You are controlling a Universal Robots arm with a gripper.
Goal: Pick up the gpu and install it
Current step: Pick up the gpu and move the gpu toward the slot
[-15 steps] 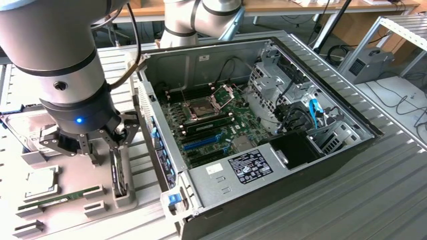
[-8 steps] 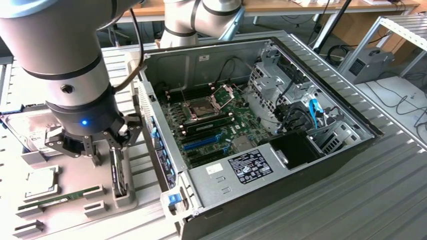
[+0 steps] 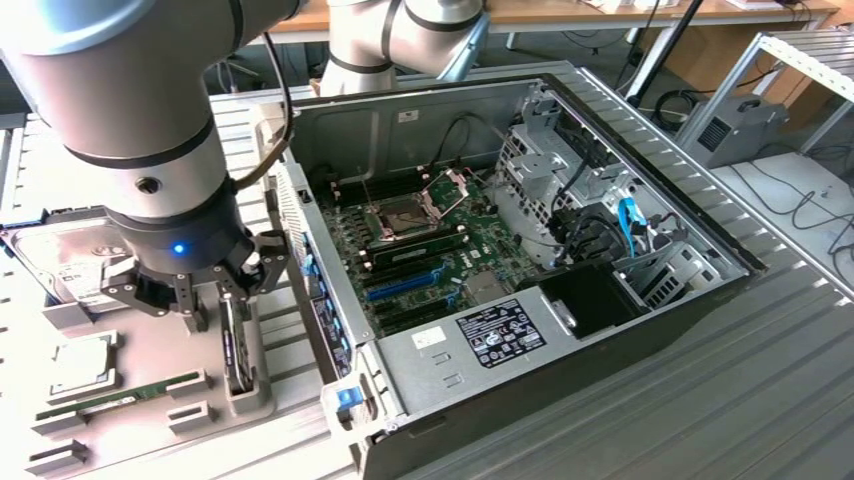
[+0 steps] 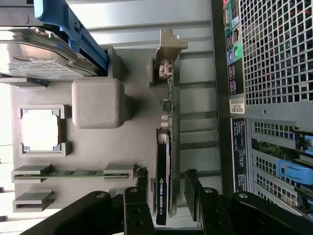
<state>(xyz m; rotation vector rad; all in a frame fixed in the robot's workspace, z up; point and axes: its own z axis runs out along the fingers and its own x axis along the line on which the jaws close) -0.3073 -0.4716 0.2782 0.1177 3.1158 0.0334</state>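
One open hand [image 4: 166, 172] straddles the gpu [image 4: 162, 156].
Your computer case [image 3: 534, 230] lies open on the desk [image 3: 747, 400]. Beside it, at the exterior view's left, sits the gray tray [image 4: 98, 147]. The gpu stands on edge in a tray slot, and your hand hangs over it, a finger on either side with gaps showing, nothing gripped.
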